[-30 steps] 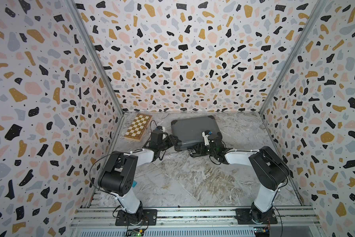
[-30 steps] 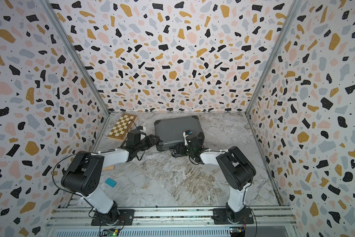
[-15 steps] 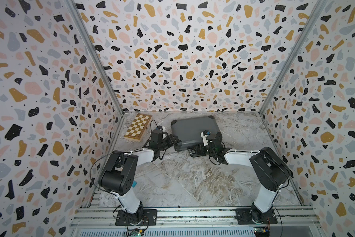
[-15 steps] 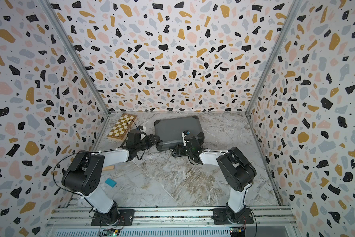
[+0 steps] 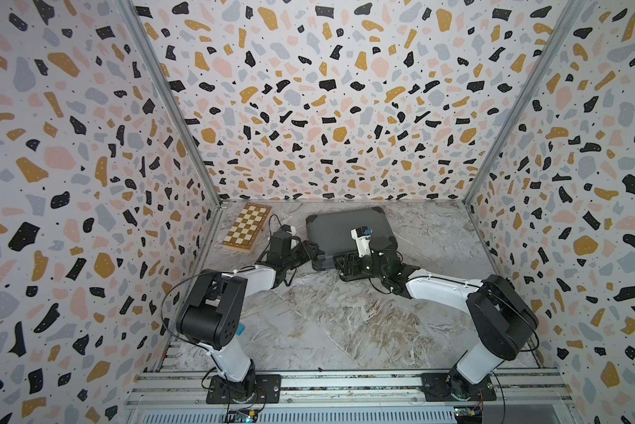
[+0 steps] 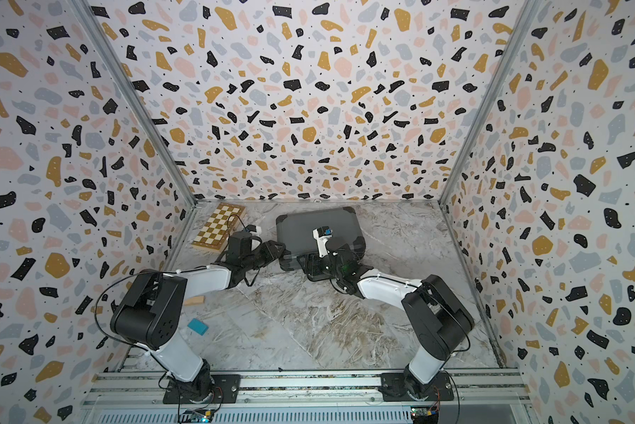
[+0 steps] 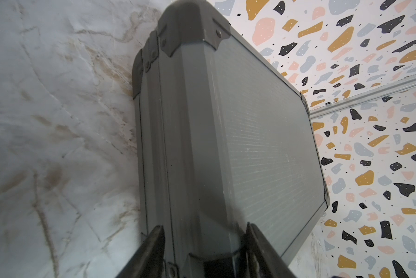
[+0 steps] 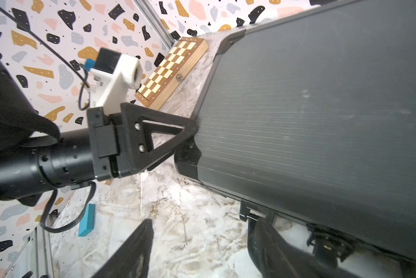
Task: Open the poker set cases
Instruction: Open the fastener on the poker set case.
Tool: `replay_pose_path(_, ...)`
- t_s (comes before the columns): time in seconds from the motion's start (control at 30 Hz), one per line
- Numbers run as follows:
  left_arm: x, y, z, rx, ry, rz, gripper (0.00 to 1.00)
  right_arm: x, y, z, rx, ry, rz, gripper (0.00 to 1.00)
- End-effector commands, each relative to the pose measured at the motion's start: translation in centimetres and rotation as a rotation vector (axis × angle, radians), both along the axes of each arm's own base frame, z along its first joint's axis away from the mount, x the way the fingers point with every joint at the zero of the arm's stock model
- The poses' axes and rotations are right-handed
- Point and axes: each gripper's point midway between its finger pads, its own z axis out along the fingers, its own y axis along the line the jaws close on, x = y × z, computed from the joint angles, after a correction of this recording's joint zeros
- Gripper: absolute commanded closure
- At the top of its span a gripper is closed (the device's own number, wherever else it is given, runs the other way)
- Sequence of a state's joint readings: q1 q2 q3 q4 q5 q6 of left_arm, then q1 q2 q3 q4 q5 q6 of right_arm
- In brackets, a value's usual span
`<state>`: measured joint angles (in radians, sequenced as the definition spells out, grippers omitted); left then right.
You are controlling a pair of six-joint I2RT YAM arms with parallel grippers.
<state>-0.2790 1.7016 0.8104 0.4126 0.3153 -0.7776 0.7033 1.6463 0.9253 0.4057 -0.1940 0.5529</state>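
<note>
The poker set case [image 5: 349, 229] [image 6: 317, 229] is dark grey with black corner caps and lies flat at the back of the floor with its lid down. My left gripper [image 5: 314, 254] [image 6: 281, 251] [image 7: 205, 233] is shut across the thickness of the case [image 7: 238, 134] at its near left corner. My right gripper [image 5: 346, 265] [image 6: 311, 266] [image 8: 202, 223] stands open at the case's front side. One of its fingers [image 8: 264, 240] touches a small black latch [image 8: 255, 211], and only bare floor lies between the jaws. The case's inside is hidden.
A tan checkered chessboard box [image 5: 247, 227] [image 6: 218, 227] [image 8: 170, 72] lies left of the case by the left wall. A blue block [image 6: 197, 326] [image 8: 87, 220] and a small wooden block [image 6: 193, 301] lie near the left arm's base. Patterned walls enclose three sides.
My right gripper has crept slightly left and forward along the case's front edge. The left gripper keeps its hold on the corner, and the lid has not moved.
</note>
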Motion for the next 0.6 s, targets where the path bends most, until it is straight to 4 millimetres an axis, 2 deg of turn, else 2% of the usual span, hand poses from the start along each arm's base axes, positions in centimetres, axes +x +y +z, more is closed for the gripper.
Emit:
replay_pose_path(0.0,-3.9,2.8,-8.0,0.145,0.272,0.047,0.47,0.3,-0.7,1.0,0.003,-0.035,-0.026,0.30)
replay_pose_path(0.2,-3.9,2.7,-7.8,0.142,0.270,0.046,0.47,1.1,-2.7,-1.2,-0.065,-0.003,-0.112,0.28)
replay_pose_path(0.4,-4.0,2.6,-7.8,0.139,0.270,0.039,0.47,1.6,-4.6,-3.1,-0.047,0.049,-0.168,0.27)
replay_pose_path(0.57,-3.9,2.5,-7.9,0.134,0.275,0.034,0.48,1.7,-5.0,-4.2,-0.048,0.087,-0.161,0.27)
